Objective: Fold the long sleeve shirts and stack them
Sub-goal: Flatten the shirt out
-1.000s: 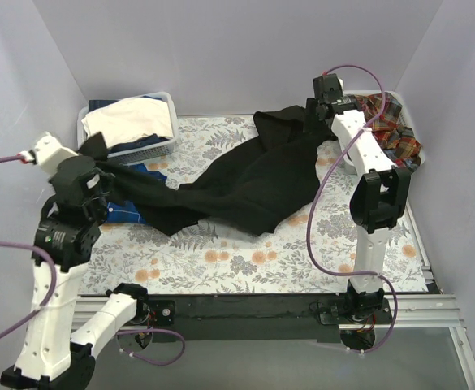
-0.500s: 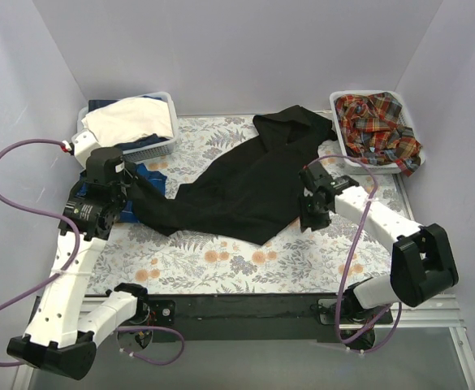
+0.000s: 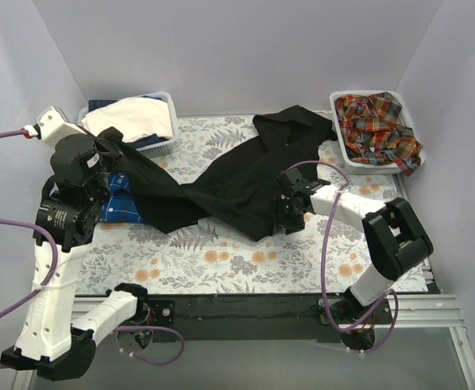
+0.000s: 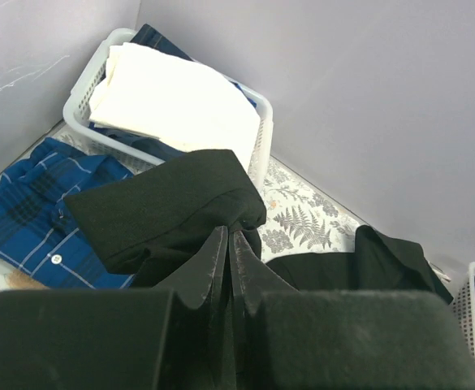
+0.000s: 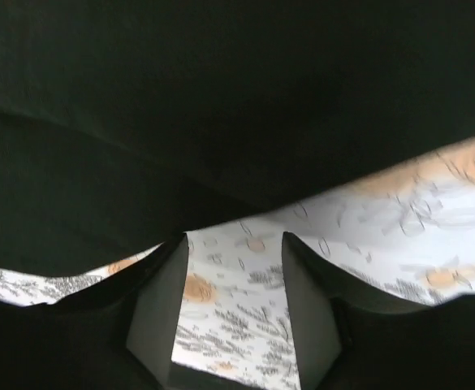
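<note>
A black long sleeve shirt (image 3: 245, 175) lies spread slantwise across the flowered table cover. My left gripper (image 3: 110, 149) is shut on its sleeve end (image 4: 172, 203) and holds it up at the left, over a blue-and-white checked shirt (image 3: 122, 205) lying flat. In the left wrist view the jaws (image 4: 231, 234) are pressed together on black cloth. My right gripper (image 3: 287, 218) is low at the black shirt's near hem, open. In the right wrist view its fingers (image 5: 162, 301) frame bare flowered cover, and the black shirt (image 5: 221, 106) fills the space just ahead. Red-orange plaid shirts (image 3: 377, 123) are heaped in the right basket.
A white basket (image 3: 162, 148) at the back left holds folded white and dark cloth. Another white basket (image 3: 344, 150) stands at the back right. Grey walls close in the back and both sides. Flowered cover (image 3: 221, 260) shows along the near side.
My right arm has swung from the back right basket down to the black shirt's near hem. My left arm dipped, then came back up and left with the sleeve.
</note>
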